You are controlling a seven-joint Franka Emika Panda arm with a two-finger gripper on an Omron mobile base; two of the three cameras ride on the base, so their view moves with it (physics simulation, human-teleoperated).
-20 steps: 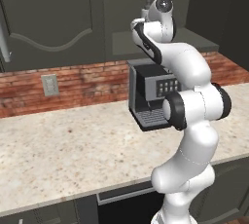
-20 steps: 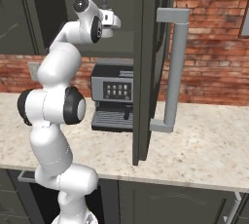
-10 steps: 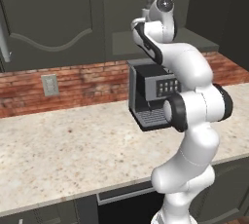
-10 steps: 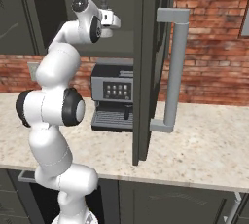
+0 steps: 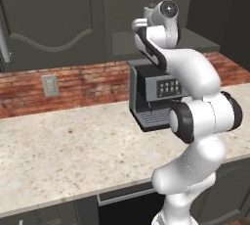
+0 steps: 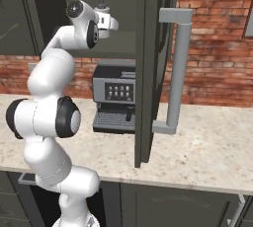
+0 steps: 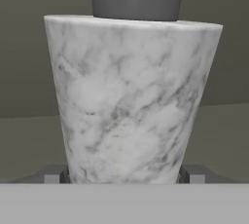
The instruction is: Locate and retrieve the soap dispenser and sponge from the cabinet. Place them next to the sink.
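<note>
The soap dispenser, a grey-white marbled bottle with a grey pump neck, stands upright and very close in the hand view. My gripper is shut on its lower body, one fingertip pressed against each side. From the left base view, the pump pokes up behind my raised hand, lifted off the shelf of the open cabinet. The right base view shows the same pump above the hand, inside the cabinet. The sponge and the sink are out of view.
The open cabinet door with its long grey handle hangs just right of my arm. A coffee machine stands on the speckled counter below the shelf. A brick wall with an outlet runs behind.
</note>
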